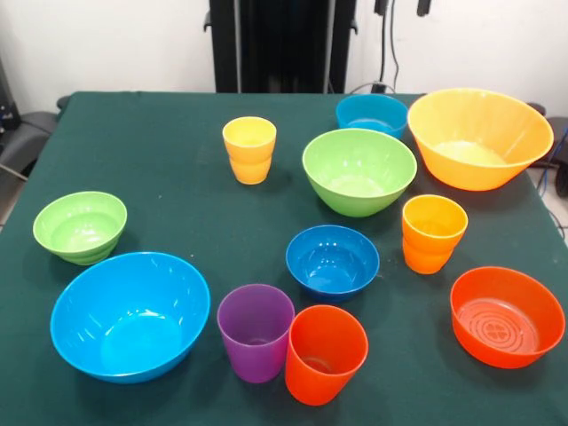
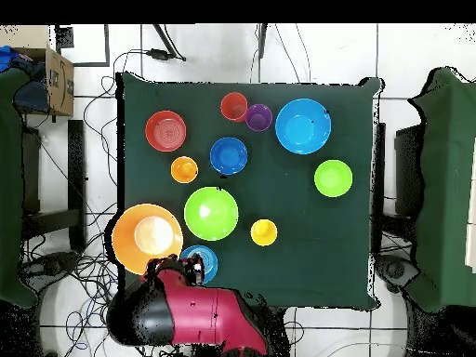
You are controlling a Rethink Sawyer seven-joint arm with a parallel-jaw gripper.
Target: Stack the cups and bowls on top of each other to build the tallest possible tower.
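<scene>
Four cups stand upright and apart on the green table: yellow (image 1: 249,149), orange-yellow (image 1: 433,232), purple (image 1: 256,331) and, right beside it, red-orange (image 1: 325,353). The bowls stand singly: large light blue (image 1: 130,315), small green (image 1: 80,226), dark blue (image 1: 333,260), large green (image 1: 358,170), teal (image 1: 371,114), large orange-yellow (image 1: 479,138) and orange-red (image 1: 507,316). No tower shows in either view. My gripper (image 1: 403,7) shows only as two dark tips, apart and empty, at the top edge above the teal bowl. In the overhead view it (image 2: 192,267) sits by the teal bowl (image 2: 203,260).
The red arm (image 2: 191,311) is drawn back over the table edge by the base. Black chairs (image 2: 444,186) stand at both sides of the table. Cables lie on the floor around the base. A cardboard box (image 2: 58,79) sits off one corner.
</scene>
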